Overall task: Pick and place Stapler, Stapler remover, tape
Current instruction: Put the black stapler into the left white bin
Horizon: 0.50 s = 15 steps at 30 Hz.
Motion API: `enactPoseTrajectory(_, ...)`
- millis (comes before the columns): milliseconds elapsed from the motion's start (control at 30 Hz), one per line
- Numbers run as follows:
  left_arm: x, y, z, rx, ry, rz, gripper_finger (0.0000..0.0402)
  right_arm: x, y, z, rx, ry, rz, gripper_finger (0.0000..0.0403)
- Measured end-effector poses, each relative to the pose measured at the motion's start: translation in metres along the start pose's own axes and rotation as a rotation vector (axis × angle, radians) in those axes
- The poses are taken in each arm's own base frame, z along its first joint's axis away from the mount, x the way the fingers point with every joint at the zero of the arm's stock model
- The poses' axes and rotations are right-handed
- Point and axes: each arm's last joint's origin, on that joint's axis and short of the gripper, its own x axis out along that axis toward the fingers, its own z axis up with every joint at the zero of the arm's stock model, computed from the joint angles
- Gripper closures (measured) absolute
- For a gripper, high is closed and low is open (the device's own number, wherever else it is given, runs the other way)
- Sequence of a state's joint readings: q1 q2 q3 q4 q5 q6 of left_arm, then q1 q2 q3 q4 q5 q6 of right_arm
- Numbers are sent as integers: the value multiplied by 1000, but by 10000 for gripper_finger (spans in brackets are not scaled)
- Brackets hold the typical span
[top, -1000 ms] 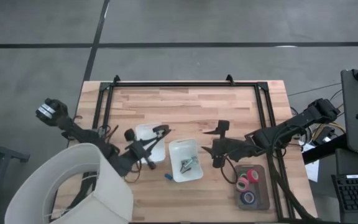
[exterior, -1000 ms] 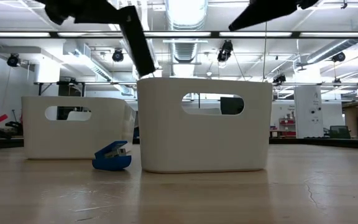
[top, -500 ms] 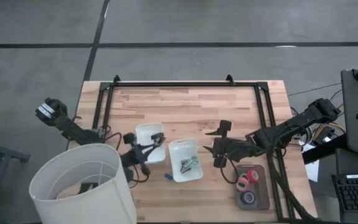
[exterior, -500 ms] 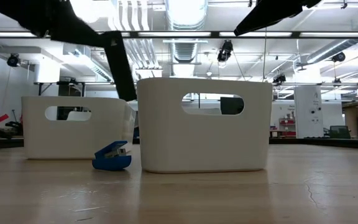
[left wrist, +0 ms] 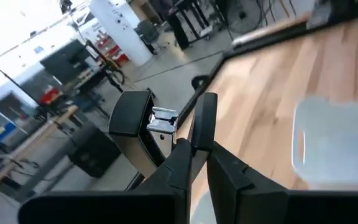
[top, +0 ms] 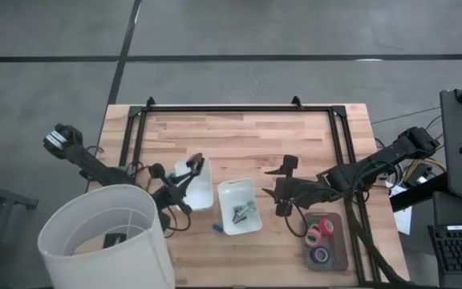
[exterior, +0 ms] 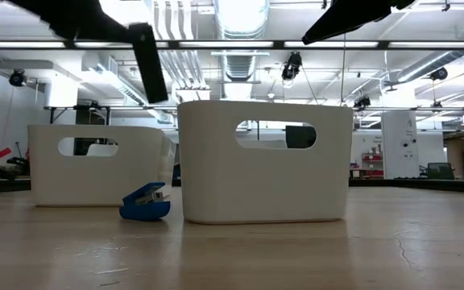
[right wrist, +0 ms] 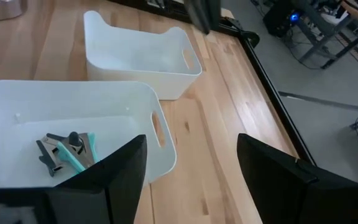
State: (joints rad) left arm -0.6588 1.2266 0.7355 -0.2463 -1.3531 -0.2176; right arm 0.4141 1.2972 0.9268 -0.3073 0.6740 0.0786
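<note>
My left gripper (top: 184, 178) hangs over the left white tray (top: 200, 193), shut on the slim black stapler (top: 193, 165), which shows as a dark tilted bar (exterior: 148, 51) in the low view. My right gripper (top: 278, 189) waits open just right of the middle white tray (top: 228, 189), where grey and teal staple removers (right wrist: 67, 151) lie. A blue staple remover (top: 216, 228) rests on the table near that tray. Red (top: 318, 233) and blue (top: 321, 255) tape rolls lie in a brown tray; I cannot make out a green one. My left gripper (left wrist: 194, 158) pinches the stapler between its two fingers at one end (left wrist: 182, 144). The black body with its metal strip (left wrist: 162, 119) sticks out beyond the fingertips. It is lifted clear above the left tray and tilted.
A large white open cylinder (top: 103, 241) stands at the near left corner and covers part of the left arm. A black frame (top: 231, 107) runs along the table's far and side edges. The brown tray (top: 339, 241) sits at the near right. Bare wood lies toward the far edge.
My left gripper has carried the stapler a little toward the table's left and far side, turning it more upright over the left tray. The white cylinder has tipped from a slant to upright. The right arm has kept still.
</note>
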Motion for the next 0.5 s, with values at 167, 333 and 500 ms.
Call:
enactPoseTrajectory(167,-3,22,22,-131,-7,-77,374,0,0,0,1,-1,0,156)
enactPoseTrajectory(333,-1,49,31,-248,-6,-158,370,0,0,0,3,-4,0,160)
enactPoseTrajectory(500,5,74,31,-407,35,-281,373,0,0,0,3,-4,0,159)
